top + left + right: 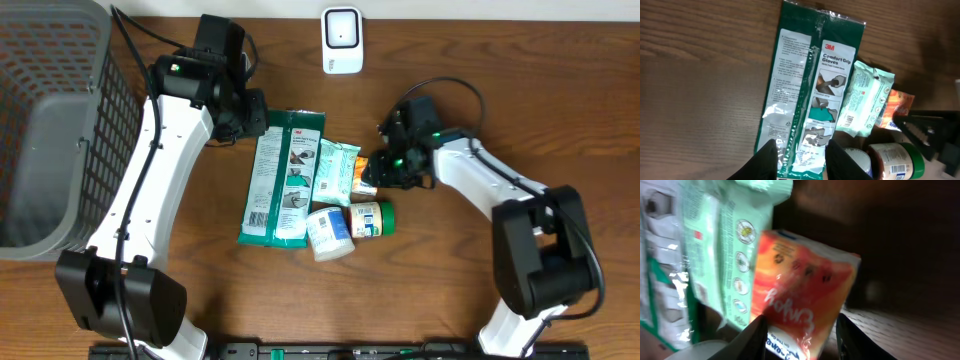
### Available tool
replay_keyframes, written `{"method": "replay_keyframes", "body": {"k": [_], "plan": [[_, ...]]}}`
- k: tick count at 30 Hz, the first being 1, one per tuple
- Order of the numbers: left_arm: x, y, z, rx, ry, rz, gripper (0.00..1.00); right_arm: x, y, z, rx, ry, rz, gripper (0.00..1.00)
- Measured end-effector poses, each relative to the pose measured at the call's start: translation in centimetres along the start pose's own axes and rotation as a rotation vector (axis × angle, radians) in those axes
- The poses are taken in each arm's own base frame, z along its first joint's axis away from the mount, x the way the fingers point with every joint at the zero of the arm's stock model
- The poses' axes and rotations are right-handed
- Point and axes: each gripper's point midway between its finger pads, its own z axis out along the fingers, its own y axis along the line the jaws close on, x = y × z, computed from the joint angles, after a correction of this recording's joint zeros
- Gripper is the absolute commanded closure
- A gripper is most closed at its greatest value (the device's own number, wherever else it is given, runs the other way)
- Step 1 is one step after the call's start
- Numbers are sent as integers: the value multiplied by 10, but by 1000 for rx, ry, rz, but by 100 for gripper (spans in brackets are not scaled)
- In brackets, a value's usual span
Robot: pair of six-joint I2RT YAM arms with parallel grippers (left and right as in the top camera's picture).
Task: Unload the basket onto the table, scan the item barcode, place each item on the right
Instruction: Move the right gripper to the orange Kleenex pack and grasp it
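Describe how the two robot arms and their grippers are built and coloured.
Both arms have white link shells with black joints and black bases, and black cables loop along them. The left gripper and right gripper are black with two black fingers; small green lights glow on each wrist.

A brown wooden table (450, 60) carries everything. At far left sits a dark mesh basket (50, 130). A white scanner (341, 40) stands at top centre. In the middle lie a green glove pack (284, 178), a mint wipes pack (335, 172), an orange packet (365, 180), a white tub (330, 233) and a green-lidded jar (369, 219), clustered together.
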Motion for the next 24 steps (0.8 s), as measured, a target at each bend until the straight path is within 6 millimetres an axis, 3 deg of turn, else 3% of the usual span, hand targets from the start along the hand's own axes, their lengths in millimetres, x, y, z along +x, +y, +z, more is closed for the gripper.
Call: {"method": "replay_keyframes", "body": {"k": [10, 16, 19, 21, 24], "plan": [[-1, 4, 0, -25, -8, 0, 68, -5, -1, 4, 61, -30, 13, 76], [-1, 4, 0, -25, -8, 0, 68, -15, -14, -7, 84, -66, 50, 83], [-1, 4, 0, -25, -8, 0, 68, -20, -33, -18, 116, -83, 94, 75], [-1, 4, 0, -25, -8, 0, 68, -21, -45, -23, 137, -85, 112, 59], [-1, 4, 0, -25, -8, 0, 68, -20, -55, -26, 161, -78, 110, 56]]}}
